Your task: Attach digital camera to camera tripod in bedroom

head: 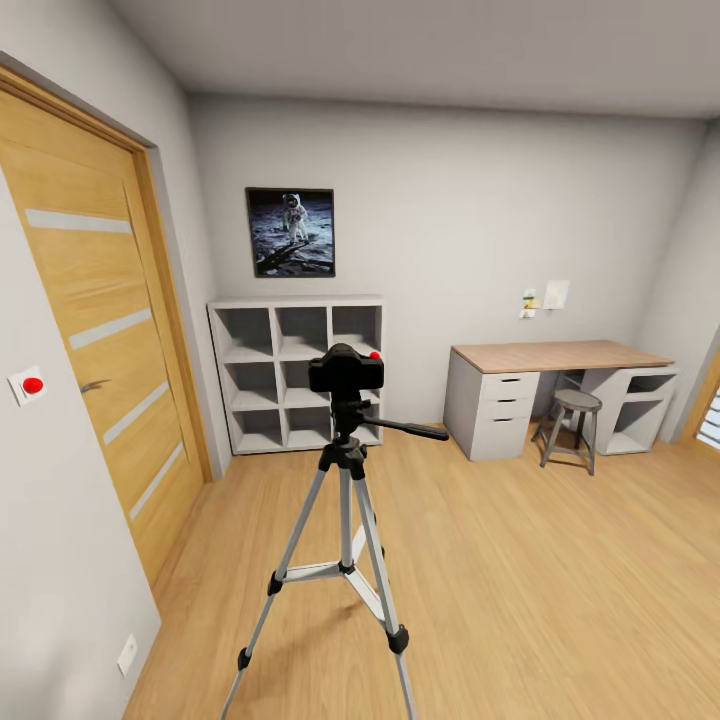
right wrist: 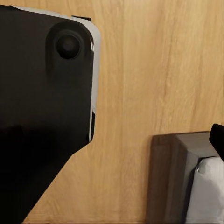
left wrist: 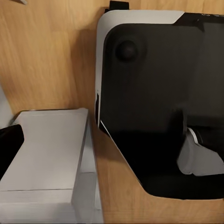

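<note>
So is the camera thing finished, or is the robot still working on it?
It looks done, or close to it. The digital camera sits on top of the camera tripod, which stands on the wood floor in front of the white cube shelves. No gripper is near it in the head view, so nothing seems in hand. Whether the camera is truly locked on can't be judged from here; checking that is all that's left.

A home room: wooden door (head: pixel 100 330), cube shelves (head: pixel 297 372) (astronaut poster (head: pixel 291 231) above), desk.

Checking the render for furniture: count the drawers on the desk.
3 drawers, stacked in the desk's left pedestal: top, middle, bottom. The right pedestal shows open cubbies; its far side may hide more.
</note>
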Robot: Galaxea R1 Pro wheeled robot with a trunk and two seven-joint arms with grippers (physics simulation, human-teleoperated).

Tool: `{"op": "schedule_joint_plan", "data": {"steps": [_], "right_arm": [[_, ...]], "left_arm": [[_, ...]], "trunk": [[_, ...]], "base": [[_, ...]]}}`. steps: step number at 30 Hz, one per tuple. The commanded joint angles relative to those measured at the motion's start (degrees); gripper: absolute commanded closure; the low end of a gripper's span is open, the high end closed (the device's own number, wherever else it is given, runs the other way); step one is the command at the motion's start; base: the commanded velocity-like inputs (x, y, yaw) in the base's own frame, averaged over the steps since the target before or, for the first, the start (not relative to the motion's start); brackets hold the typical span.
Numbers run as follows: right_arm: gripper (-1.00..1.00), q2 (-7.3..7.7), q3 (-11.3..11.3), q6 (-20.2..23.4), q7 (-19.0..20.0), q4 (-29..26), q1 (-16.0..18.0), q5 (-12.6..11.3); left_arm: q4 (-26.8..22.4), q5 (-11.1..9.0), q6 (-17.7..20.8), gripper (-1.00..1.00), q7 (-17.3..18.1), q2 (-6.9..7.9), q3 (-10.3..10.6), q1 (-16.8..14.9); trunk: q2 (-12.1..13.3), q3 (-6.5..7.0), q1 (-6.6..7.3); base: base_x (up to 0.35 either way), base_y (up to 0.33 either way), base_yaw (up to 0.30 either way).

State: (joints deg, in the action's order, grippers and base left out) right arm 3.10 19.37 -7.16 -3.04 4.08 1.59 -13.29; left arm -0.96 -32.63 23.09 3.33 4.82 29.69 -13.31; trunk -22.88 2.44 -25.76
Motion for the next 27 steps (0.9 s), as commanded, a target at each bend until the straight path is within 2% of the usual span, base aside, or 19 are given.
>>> {"op": "schedule_joint_plan", "data": {"steps": [1, 7, 17, 27], "right_arm": [[-1.00, -0.11, 0.49, 0.03, 0.02, 0.21, -0.10, -0.84], [-1.00, -0.41, 0.52, 1.35, 0.09, 0.21, -0.71, -2.55], [-1.00, -0.46, 0.70, 0.92, 0.06, 0.14, -0.80, -2.84], [-1.00, -0.46, 0.85, -1.69, 0.06, -0.11, -0.80, -2.79]], "left_arm": [[-0.09, -0.42, 0.28, -1.00, 0.13, 0.03, 0.47, 0.23], [-0.09, -0.42, 0.32, -1.00, 0.03, -0.01, 0.52, 1.87], [-0.09, -0.42, 0.42, -1.00, 0.01, 0.01, 0.55, 2.70], [-0.04, -0.42, 1.77, -1.00, -0.09, 0.09, 0.55, 2.94]], "trunk": [[-0.04, -0.02, -0.02], [-0.04, -0.02, -0.02], [-0.04, -0.02, -0.02], [-0.04, -0.02, -0.02]], "base": [[0.000, 0.000, 0.000], [0.000, 0.000, 0.000], [0.000, 0.000, 0.000], [0.000, 0.000, 0.000]]}}
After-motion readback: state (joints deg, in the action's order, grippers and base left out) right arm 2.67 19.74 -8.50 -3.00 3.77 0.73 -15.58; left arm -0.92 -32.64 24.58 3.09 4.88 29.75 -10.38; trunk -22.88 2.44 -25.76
